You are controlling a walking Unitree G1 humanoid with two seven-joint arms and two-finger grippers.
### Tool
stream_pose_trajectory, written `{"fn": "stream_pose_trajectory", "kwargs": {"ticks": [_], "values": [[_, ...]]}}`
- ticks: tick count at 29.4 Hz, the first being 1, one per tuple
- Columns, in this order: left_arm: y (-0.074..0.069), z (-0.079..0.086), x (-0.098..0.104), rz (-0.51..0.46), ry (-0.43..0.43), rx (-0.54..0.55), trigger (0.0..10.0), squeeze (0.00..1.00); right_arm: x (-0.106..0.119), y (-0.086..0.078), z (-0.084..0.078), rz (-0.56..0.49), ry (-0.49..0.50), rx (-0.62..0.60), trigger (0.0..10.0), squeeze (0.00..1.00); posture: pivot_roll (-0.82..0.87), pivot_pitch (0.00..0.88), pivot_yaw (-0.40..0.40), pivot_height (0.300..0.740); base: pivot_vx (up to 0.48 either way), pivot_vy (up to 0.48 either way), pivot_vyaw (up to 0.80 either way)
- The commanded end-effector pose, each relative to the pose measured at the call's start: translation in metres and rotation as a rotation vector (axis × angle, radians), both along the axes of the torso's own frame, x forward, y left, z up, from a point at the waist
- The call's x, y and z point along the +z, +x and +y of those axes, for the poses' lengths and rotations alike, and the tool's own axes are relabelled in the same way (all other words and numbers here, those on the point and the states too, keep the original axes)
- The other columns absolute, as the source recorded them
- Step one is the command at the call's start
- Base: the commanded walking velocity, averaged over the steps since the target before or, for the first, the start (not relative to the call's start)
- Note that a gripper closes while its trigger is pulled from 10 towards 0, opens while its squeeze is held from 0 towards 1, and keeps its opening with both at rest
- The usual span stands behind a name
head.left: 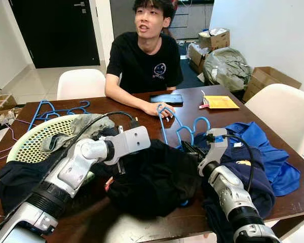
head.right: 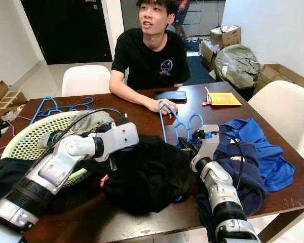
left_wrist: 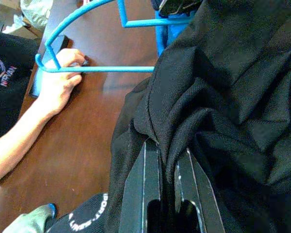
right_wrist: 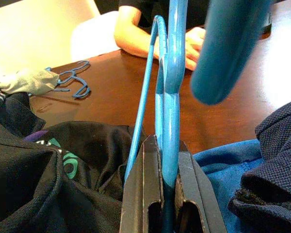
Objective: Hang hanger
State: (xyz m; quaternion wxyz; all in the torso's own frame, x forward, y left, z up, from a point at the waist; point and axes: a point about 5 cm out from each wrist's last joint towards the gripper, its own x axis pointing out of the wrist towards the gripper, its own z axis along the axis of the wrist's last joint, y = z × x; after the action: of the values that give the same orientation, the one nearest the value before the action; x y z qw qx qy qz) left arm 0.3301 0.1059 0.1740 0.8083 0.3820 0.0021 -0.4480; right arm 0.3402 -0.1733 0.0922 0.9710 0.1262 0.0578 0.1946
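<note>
The blue hanger (head.left: 178, 126) stood upright on the table (head.left: 192, 104), its near end inside the black shirt (head.left: 152, 179), w/ a person's hand (head.left: 159, 110) touching its far end. The right gripper (right_wrist: 166, 160) had its jaws clamped on the hanger near its neck. The left gripper (left_wrist: 167, 167) pinched a fold of the black shirt. The hanger looked light, thin and stiff, prob. slippery plastic, so a grip near the neck seemed safest. The shirt was soft and floppy.

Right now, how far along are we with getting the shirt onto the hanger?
Both grasps look done: right pincer is shut on the blue hanger, left pincer pinches the black shirt. The hanger stands upright with its near end already inside the shirt. Threading the rest in remains.
</note>
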Motion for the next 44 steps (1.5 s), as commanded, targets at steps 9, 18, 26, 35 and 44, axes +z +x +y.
{"fn": "stream_pose_trajectory", "kwargs": {"ticks": [9, 18, 26, 35, 44], "values": [[-0.0039, -0.0032, -0.0045, 0.013, 0.027, -0.019, 10.0, 0.00, -0.0158, -0.0081, -0.0012, 0.063, -0.031, 0.005, 10.0, 0.00, 0.10, 0.000, 0.023, 0.740, 0.000, 0.000, 0.00], [-0.0042, -0.0039, -0.0049, 0.013, 0.029, -0.023, 10.0, 0.00, -0.0162, -0.0082, -0.0008, 0.065, -0.033, 0.006, 10.0, 0.00, 0.10, 0.000, 0.023, 0.740, 0.000, 0.000, 0.00], [-0.0043, -0.0052, -0.0053, 0.013, 0.033, -0.030, 10.0, 0.00, -0.0167, -0.0086, -0.0006, 0.066, -0.034, 0.008, 10.0, 0.00, 0.10, 0.000, 0.025, 0.740, 0.000, 0.000, 0.00], [-0.0052, -0.0068, -0.0063, 0.017, 0.035, -0.037, 10.0, 0.00, -0.0171, -0.0093, -0.0007, 0.066, -0.035, 0.009, 10.0, 0.00, 0.10, 0.000, 0.025, 0.740, 0.000, 0.000, 0.00], [-0.0054, -0.0081, -0.0077, 0.016, 0.036, -0.037, 10.0, 0.00, -0.0181, -0.0104, -0.0004, 0.066, -0.034, 0.008, 10.0, 0.00, 0.09, 0.000, 0.032, 0.740, 0.000, 0.000, 0.00]]}}
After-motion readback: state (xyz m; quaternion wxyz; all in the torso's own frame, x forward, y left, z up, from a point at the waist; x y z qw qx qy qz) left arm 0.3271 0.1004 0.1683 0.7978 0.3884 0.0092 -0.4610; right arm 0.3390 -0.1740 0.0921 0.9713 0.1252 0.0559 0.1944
